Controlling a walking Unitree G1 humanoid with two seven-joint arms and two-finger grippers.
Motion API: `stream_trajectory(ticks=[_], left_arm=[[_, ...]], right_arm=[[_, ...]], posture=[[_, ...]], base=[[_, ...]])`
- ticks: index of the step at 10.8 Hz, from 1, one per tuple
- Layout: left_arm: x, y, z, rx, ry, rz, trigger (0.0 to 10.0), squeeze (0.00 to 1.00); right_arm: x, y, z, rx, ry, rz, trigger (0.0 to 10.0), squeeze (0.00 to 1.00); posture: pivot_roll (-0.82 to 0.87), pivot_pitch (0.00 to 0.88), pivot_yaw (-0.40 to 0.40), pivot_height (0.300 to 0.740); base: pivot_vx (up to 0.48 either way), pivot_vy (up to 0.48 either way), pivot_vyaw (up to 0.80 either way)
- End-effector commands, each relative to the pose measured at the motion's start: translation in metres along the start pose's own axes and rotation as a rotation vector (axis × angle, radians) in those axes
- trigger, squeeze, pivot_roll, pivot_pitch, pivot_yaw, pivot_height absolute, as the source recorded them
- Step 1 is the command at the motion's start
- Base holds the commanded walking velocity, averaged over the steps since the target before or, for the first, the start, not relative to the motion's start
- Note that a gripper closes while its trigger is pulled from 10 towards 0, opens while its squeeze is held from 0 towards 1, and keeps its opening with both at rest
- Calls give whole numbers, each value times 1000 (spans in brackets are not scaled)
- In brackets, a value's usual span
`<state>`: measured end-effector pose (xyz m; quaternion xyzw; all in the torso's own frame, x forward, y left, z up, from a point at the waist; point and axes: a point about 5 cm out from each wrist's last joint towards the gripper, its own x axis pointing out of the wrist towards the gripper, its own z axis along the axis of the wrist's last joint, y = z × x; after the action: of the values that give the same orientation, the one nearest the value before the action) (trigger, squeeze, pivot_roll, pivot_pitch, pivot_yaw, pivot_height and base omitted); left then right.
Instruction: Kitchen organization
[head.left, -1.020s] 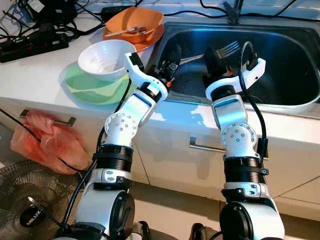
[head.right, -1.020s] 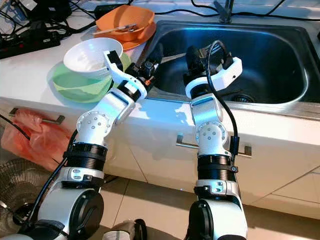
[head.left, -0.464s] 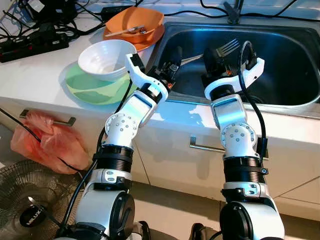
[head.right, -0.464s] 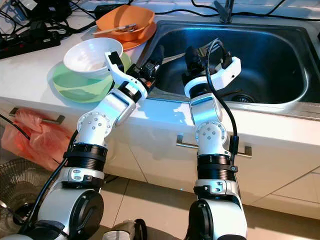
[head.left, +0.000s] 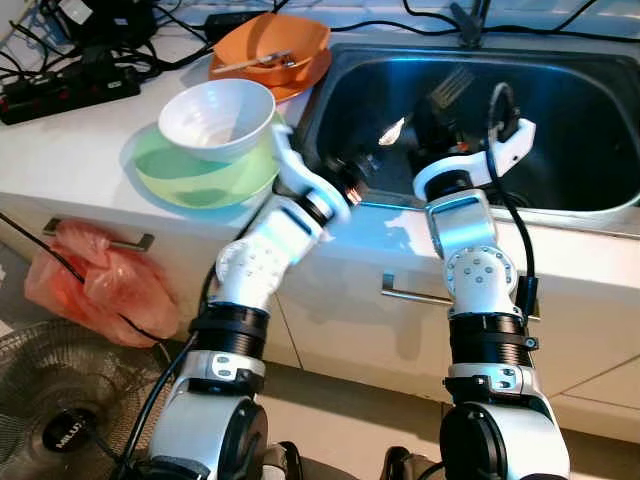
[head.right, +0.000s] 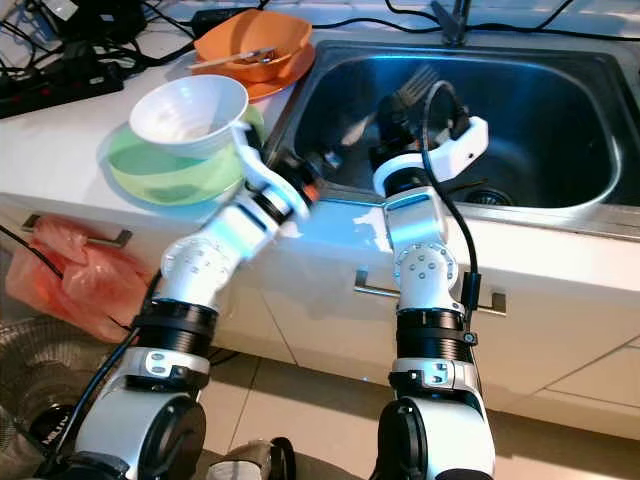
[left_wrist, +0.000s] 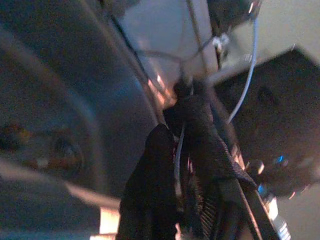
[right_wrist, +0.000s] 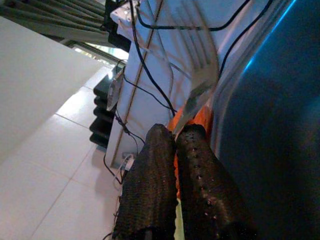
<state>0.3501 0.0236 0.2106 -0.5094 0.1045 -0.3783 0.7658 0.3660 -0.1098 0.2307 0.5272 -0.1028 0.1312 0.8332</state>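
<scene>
Fork (head.left: 452, 88) is the thing in hand: it sits upper centre-right of the left eye frame, inside the steel sink (head.left: 585, 120), its tines pointing up and away toward the back wall of the basin. Its handle runs down into the right gripper (right_wrist: 176, 136), whose two black fingers (right_wrist: 150, 165) are clenched on it; the right wrist view shows the handle emerging from between the fingertips and the tines fanning out beyond them. The fork's long axis crosses the line of the fingers, tilted up from the basin floor.

Just left of it, near the sink's front left corner, the left gripper (left_wrist: 177, 145) is blurred. Its fingers hold nothing, and the bright end of the fork's handle glints beside it in the head views.

Further left on the white worktop (head.left: 80, 140) stand a white bowl (head.left: 217, 117) resting on a green plate (head.left: 200, 172), and behind them an orange dish (head.left: 270, 50) with a utensil lying in it. Cables and a power strip (head.left: 65, 88) fill the upper left corner.

The right arm is the nearer one to the fork and already has it; any transfer to the dishes would mean carrying it leftward over the sink's rim, across the left arm's path.
</scene>
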Motion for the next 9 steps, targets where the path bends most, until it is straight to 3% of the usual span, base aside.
stream_trajectory(ticks=[1,9], left_arm=[[13,-9,-50,-121,88,-40,10000,1000],[12,-8,-44,-94,74,-38,10000,1000]], right_arm=[[6,25,-15,33,32,69,0,0],[5,21,-15,15,33,58,0,0]], posture=[[-10,125,128,740],[-4,129,127,740]], base=[[0,0,0],[0,0,0]])
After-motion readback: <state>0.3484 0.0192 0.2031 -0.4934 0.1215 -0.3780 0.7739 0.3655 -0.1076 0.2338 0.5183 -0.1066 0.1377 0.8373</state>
